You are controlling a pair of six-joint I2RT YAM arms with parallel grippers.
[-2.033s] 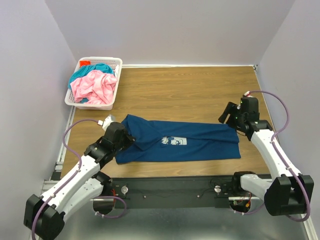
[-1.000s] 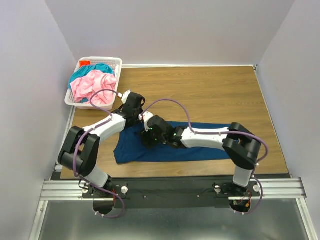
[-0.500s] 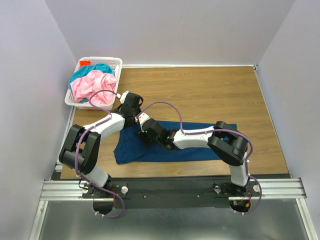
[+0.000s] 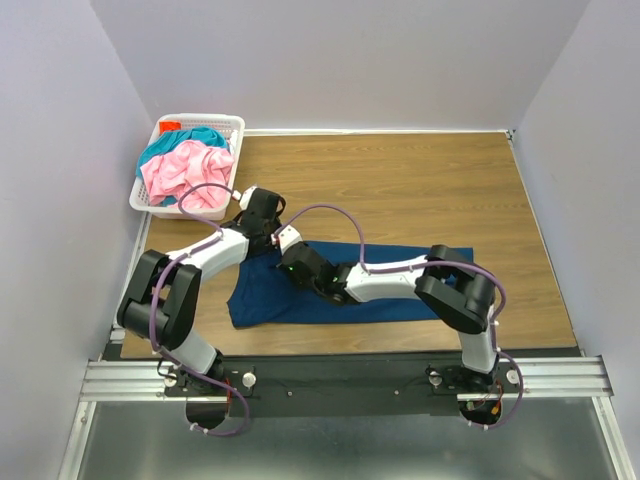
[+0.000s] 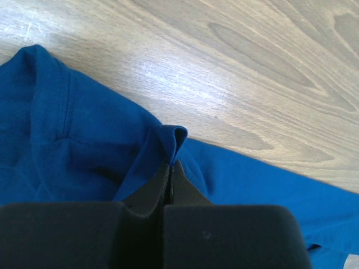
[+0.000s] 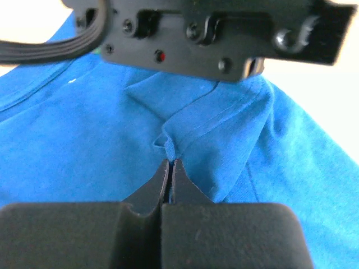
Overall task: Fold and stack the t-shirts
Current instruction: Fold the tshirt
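- Both arms have swung in from the ends of the blue tee (image 4: 255,300) to one spot near its left end. The right pincer (image 6: 169,163), apart a second ago, has snapped together on the cloth.
- Table (image 4: 420,185): bare wood starts just beyond both pincers.
- Blue tee: it lies as a long flat strip, running off to the right of the right pincer under that arm. Its print is hidden from where I look.
- Basket (image 4: 233,122): it sits well beyond the left pincer (image 5: 170,165), holding the pink tee (image 4: 185,175) and teal tee (image 4: 192,137), both bunched and unfolded.
- Left pincer: clamped on a raised ridge at the blue tee's far edge.
- Right pincer: shut on a small pleat beside a seam, with the left wrist's body close ahead of it.
- Step, as I read it: the first tee's fold, with only the right grip just taken.
- Next move, I'd say: lift the two pinches together and carry that end over the strip. The wrists need to stay clear of each other, and the thin pleats must not slip.
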